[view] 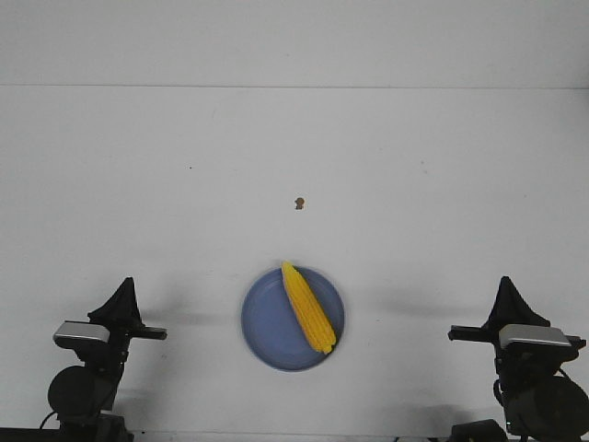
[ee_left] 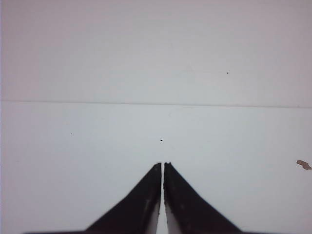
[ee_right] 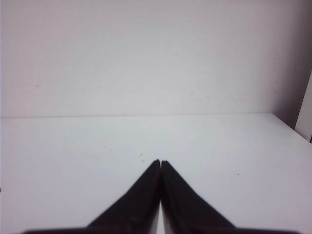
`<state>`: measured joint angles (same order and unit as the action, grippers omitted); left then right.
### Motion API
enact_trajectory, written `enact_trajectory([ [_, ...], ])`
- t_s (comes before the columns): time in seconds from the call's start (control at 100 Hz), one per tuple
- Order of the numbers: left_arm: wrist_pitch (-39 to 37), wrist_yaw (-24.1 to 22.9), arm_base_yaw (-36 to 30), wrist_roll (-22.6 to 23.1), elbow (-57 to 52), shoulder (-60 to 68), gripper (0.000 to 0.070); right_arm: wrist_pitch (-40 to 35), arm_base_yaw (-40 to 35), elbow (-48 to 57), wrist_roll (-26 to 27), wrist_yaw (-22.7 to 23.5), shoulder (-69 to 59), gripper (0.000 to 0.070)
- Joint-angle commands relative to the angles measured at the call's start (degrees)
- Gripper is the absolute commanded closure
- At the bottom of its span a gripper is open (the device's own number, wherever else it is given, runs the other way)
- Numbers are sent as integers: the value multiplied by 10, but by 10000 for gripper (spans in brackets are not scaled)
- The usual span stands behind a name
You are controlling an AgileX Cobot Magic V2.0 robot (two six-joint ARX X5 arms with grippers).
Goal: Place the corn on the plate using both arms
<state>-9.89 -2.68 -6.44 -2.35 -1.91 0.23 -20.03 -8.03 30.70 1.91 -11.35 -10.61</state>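
Note:
The yellow corn [view: 307,307] lies on the round blue plate [view: 262,324] at the near middle of the white table, its thin end pointing away from me and a little left. My left gripper [view: 126,284] is at the near left, well apart from the plate, shut and empty. It shows in the left wrist view [ee_left: 163,164] with the jaws together. My right gripper [view: 506,283] is at the near right, also apart from the plate, shut and empty. It shows in the right wrist view [ee_right: 160,161]. Neither wrist view shows the corn or the plate.
A small brown speck [view: 299,203] lies on the table beyond the plate; it also shows in the left wrist view [ee_left: 303,165]. The table's far edge meets a white wall [view: 294,41].

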Motion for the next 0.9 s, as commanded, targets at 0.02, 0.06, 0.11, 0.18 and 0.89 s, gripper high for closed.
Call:
enact_trajectory([
  [0.02,-7,1,0,-2,11,0,687,7,0,4,-2,-1,-1,700],
  [0.06,-7,1,0,-2,11,0,687,6,0,3,-13,-3,-1,700],
  [0.11,-7,1,0,-2,11,0,687,3,0,3,-24,-6,2,700],
  [0.18,-7,1,0,-2,11,0,687,8,5,3,-34,-8,2,700],
  [0.89,-7,1,0,-2,11,0,687,249,85,-288,37,159,105,700],
])
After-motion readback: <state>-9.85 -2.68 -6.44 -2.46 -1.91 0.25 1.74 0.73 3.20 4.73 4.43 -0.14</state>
